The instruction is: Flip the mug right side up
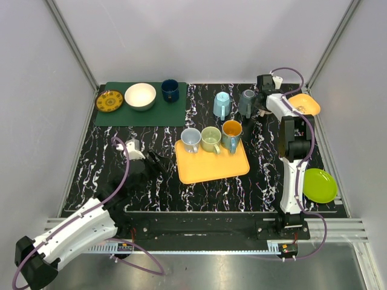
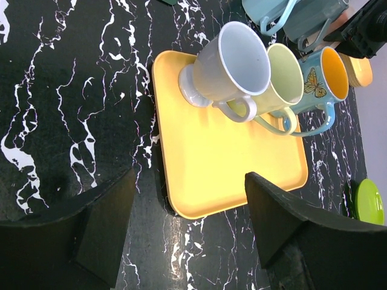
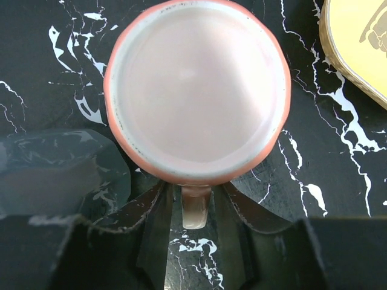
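The bench (image 1: 91, 163) is black stone veined with white, closed in by plain grey walls (image 1: 181, 36) on metal rails. A green mat (image 1: 121, 115) lies at its far left and a yellow tray (image 1: 211, 166) sits mid-bench. A butterfly is printed on the blue mug (image 2: 320, 81) on that tray.

The pink mug (image 3: 196, 90) stands on the bare stone at the far right, base up. Its handle (image 3: 196, 208) points into the right claw (image 3: 195, 196), which is narrowed closely around it — I cannot tell whether it actually grips. The left claw (image 2: 190, 223) hangs spread wide beside the tray's left edge, holding nothing.
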Robot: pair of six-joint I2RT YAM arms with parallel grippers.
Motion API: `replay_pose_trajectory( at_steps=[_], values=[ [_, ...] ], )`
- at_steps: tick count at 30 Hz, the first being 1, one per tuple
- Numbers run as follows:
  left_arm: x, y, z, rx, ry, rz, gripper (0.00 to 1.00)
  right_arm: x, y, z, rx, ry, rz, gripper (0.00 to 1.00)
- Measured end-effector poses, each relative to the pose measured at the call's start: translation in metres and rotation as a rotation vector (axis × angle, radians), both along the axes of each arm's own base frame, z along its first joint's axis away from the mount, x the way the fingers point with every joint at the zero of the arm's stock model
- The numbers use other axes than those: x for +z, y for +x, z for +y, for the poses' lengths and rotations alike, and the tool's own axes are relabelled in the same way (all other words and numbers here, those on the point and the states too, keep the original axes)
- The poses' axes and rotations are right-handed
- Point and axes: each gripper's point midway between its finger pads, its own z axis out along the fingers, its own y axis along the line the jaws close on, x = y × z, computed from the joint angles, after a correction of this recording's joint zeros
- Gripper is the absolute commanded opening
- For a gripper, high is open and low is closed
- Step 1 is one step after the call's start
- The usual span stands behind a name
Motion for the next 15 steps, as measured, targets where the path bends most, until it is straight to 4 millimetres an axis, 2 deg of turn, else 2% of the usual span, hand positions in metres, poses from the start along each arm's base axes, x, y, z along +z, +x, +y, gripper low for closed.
replay_pose_trajectory(
  at_steps=[10,15],
  values=[
    [-0.0044,0.0004,-0.0059,-0.021,0.001,0.017,0.75,0.0021,0.0038,-0.0057,-0.011,0.006,-0.019,0.03],
    [-0.0042,-0.0004,-0.0075,-0.029,-0.004,0.019,0.74,0.0009,0.0038,-0.0095,-0.018,0.006,-0.022,0.0]
  ],
)
